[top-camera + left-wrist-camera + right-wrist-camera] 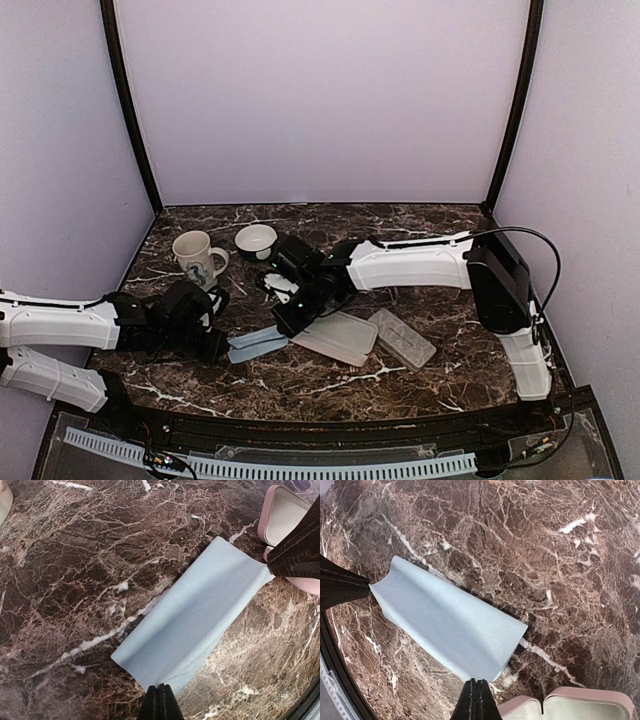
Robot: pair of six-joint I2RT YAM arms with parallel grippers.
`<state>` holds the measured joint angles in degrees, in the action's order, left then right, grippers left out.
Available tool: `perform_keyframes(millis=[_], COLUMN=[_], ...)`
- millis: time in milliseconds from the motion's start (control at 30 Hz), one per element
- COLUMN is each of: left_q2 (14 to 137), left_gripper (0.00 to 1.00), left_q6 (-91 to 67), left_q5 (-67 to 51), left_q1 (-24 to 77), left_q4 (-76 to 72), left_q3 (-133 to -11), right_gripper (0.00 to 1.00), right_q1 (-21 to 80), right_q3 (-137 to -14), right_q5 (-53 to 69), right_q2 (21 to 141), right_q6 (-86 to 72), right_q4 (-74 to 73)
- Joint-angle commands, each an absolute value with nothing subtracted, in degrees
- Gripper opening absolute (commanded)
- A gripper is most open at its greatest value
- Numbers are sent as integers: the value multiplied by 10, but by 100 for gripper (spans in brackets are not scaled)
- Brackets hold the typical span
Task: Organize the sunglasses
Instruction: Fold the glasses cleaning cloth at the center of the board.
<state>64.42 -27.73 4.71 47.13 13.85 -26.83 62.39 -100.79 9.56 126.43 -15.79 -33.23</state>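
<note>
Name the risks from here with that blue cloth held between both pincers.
The left pincer and right pincer each pinch only the very edge of the blue cloth, so either end may slip free. The open pink case lies close to the right pincer; a sideways move might knock it.

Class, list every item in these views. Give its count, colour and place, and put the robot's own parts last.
Table: 1, dark brown marble, under everything.
Mug: 1, white with blue print, rear left.
Bowl: 1, white, right of the mug.
Cloth: 1, light blue, front centre, stretched between both pincers.
Open case: 1, pink, right of the cloth.
Second case: 1, pale grey, right of the open case.
Left arm, right arm: 2, white and black, reaching in from each side.
Left pincer: 1, black, shut on one cloth end.
Right pincer: 1, black, shut on the opposite end.
</note>
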Motion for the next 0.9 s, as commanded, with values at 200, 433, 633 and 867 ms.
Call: perform_keyframes(millis=[200, 433, 633, 867], left_q2=[647, 649, 658, 650], left_gripper=[0, 0, 0, 0], left_q6=[-271, -273, -273, -279], left_q5=[33, 25, 13, 8], left_q1=[474, 477, 483, 494], left_q4=[125, 118, 113, 123], left_q3=[-252, -249, -252, -256], right_gripper=[0, 0, 0, 0], right_q1=[642, 642, 642, 642], right_q3=[-1018, -1036, -1042, -1037], right_q5=[78, 78, 71, 64], right_q2=[1270, 1286, 1291, 1284], right_q6=[-171, -172, -172, -170], right_q4=[-348, -353, -364, -373])
